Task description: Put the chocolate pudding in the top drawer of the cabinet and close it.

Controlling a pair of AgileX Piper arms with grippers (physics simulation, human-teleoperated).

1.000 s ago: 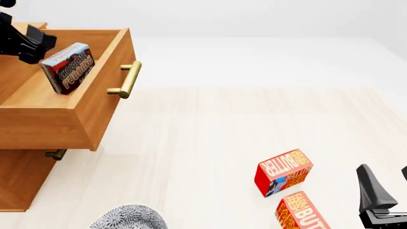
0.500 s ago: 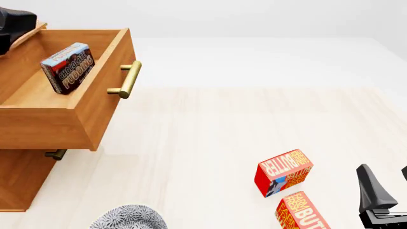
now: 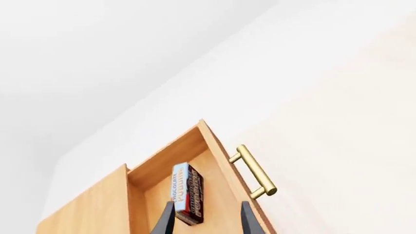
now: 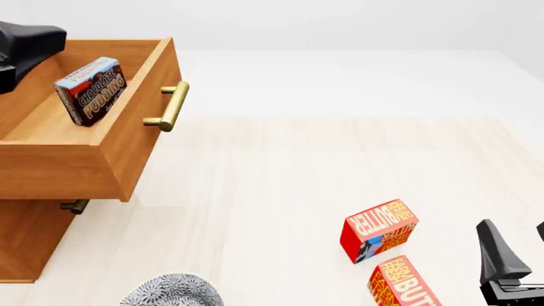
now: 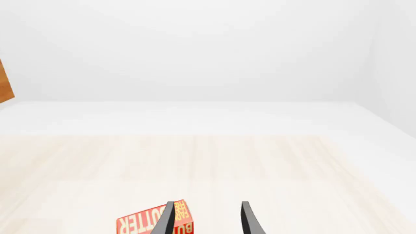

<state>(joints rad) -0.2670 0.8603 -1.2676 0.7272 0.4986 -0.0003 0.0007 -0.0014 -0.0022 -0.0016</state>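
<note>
Nearest, at the worktop's (image 4: 281, 191) front edge: a patterned grey plate (image 4: 170, 291), only partly in view. Off to the right, the right tool (image 5: 206, 218), fingers spread apart with nothing between them, low over the pale wood. Just beside it, two red butter boxes, one (image 4: 402, 284) close to the front edge, the other (image 4: 379, 229) a little further in, apart from each other. Further back on the left, the cabinet (image 4: 30, 239), with the top drawer (image 4: 93, 159) pulled fully out and its brass handle (image 4: 170, 106) facing right. Inside, the chocolate pudding (image 4: 90, 90), propped on edge and tilted, resting on the drawer floor. Above the drawer's back end, the left tool (image 3: 206, 220), fingers parted and empty, clear of the box.
</note>
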